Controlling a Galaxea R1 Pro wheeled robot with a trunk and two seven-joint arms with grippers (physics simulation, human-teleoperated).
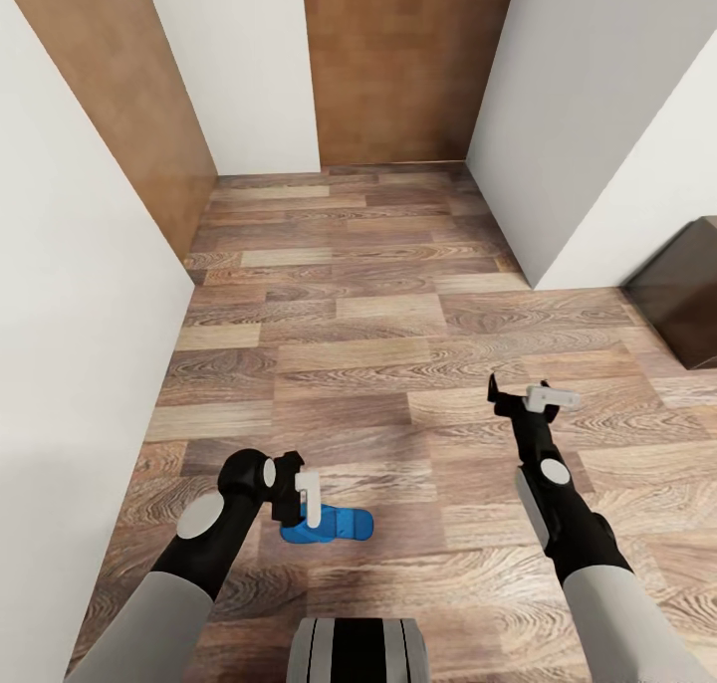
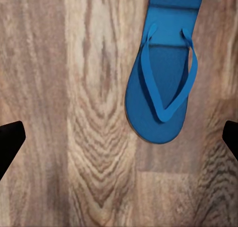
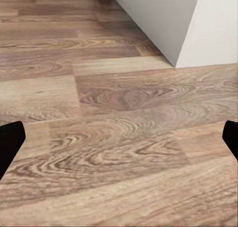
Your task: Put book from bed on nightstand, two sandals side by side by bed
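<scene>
We are looking down a short passage of the bedroom, with white walls (image 1: 80, 295) on both sides, a brown wooden door (image 1: 403, 61) at the far end and a wood-plank floor (image 1: 378, 295) running from it towards us. At the right edge of the head view we see the corner of a dark brown piece of furniture (image 1: 687, 285) standing on the floor past the corner of the right-hand wall; we cannot tell what it is.

One blue sandal (image 1: 334, 526) lies flat on the floor close in front of the robot, just beside and partly under the left gripper (image 1: 304, 499). In the left wrist view we see the sandal (image 2: 163, 78) sole-down with its straps up, and it runs out of that picture at one end. The left gripper hangs above the floor with its jaws spread wide: its two dark fingertips (image 2: 10, 142) sit at opposite edges of the wrist view, with bare planks and the sandal's rounded end between them. It holds nothing, and the sandal lies off to one side of the gap rather than in its middle.

The right gripper (image 1: 528, 396) is held further forward, well apart from the sandal, over bare floor. Its jaws are also wide apart and empty; in the right wrist view we see its fingertips (image 3: 10, 142) at the two edges, the planks beyond, and the corner of the white wall (image 3: 173, 23)
</scene>
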